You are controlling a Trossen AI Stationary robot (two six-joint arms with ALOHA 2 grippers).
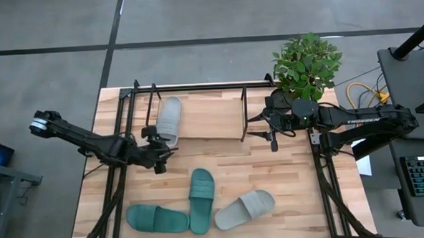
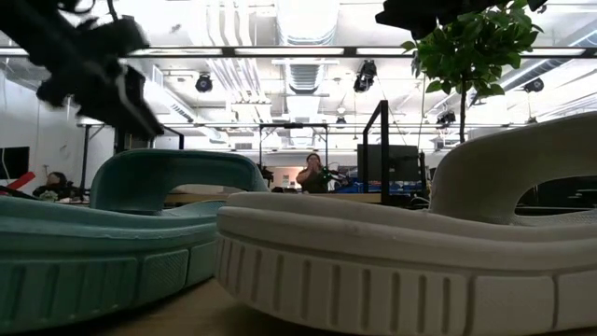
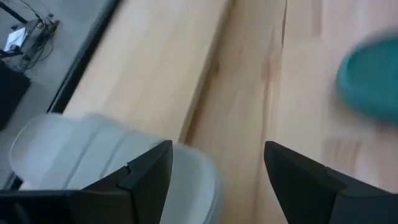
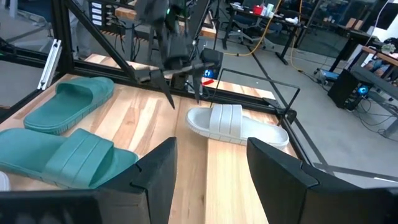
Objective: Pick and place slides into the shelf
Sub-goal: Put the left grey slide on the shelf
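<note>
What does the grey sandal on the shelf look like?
The grey sandal is light grey and looks like soft rubber, with one wide ribbed strap and an open toe. It lies flat, sole down, on the left end of the shelf, on the pale wooden board, alone there. The left gripper is just off its near end with its fingers open, not holding it. The other three sandals lie on the table.
</note>
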